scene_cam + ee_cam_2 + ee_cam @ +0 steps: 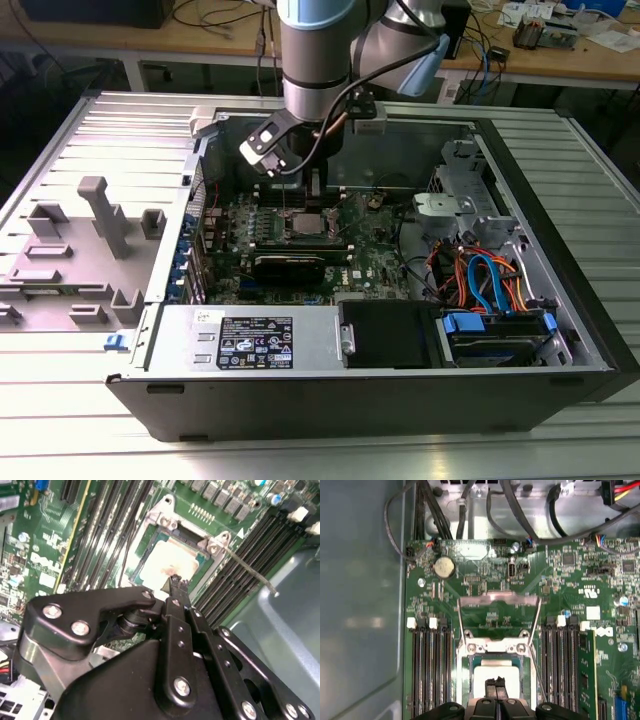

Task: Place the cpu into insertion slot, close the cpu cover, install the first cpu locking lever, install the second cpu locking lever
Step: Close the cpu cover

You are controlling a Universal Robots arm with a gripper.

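Observation:
The cpu lies flat in the insertion slot on the green board, its silver-grey top facing up; it is also in the second wrist view. The cpu cover stands open behind the slot, and green board shows through its window. A thin locking lever sticks up and away from one socket corner. My gripper is shut with nothing between its fingers, its tips right over the chip's top. I cannot tell whether they touch it. In the exterior view my arm hangs over the socket.
Black memory slots flank the socket, with one stick installed. A coin battery and cables lie beyond the cover. The case holds a power supply and a drive cage. A grey fixture stands outside the case.

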